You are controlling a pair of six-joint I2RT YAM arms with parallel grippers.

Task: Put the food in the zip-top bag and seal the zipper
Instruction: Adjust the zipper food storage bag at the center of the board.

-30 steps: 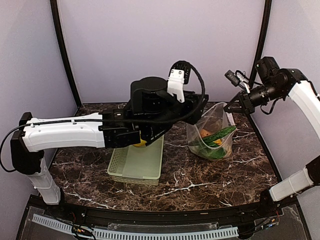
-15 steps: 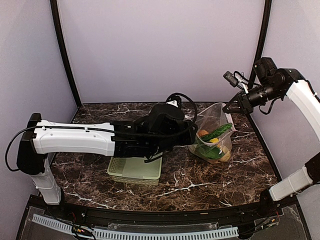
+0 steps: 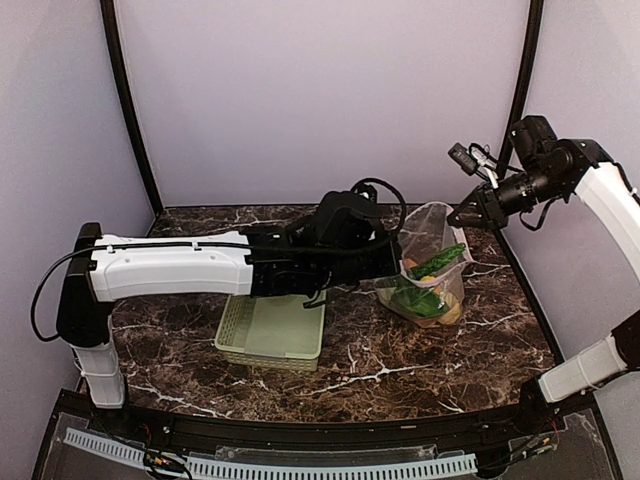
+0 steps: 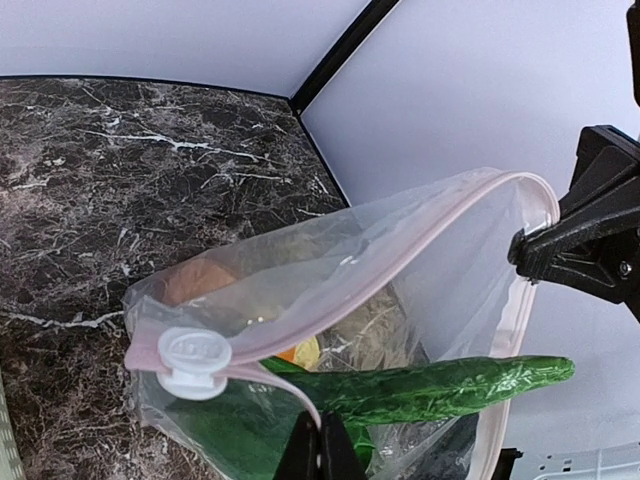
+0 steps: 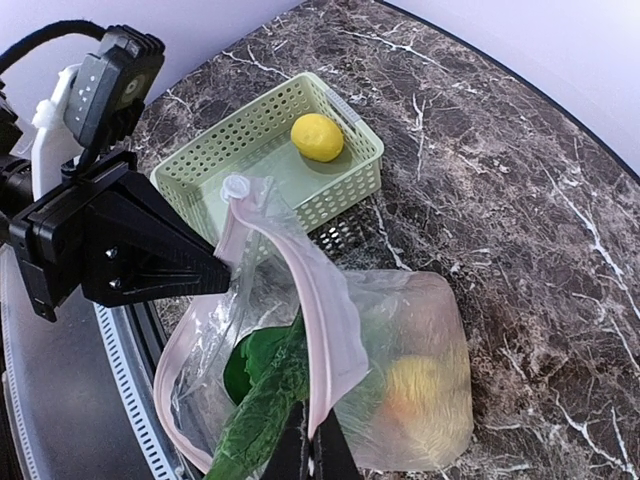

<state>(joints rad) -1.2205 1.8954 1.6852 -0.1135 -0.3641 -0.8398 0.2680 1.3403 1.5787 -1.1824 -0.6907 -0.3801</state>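
Note:
The clear zip-top bag point(image 3: 428, 262) stands open on the table right of centre. A dark green cucumber point(image 3: 438, 262) pokes out of its mouth, above green leaves and an orange-yellow fruit point(image 5: 425, 395). My left gripper point(image 3: 388, 265) is shut on the near side of the pinkish zipper strip point(image 4: 400, 270), just right of the white slider tab point(image 4: 195, 362). My right gripper point(image 3: 466, 215) is shut on the strip's far right end and holds it up; its jaws show in the right wrist view point(image 5: 315, 450). A yellow lemon point(image 5: 318, 137) lies in the basket, hidden under my left arm in the top view.
The pale green lattice basket point(image 3: 270, 330) sits left of the bag, partly under my left forearm point(image 3: 170, 268). The back wall and a black corner post point(image 3: 518, 70) stand close behind the bag.
My left arm swung its wrist down from above the basket and closed on the bag's near edge. The bag mouth is about as wide as before. The right arm barely moved.

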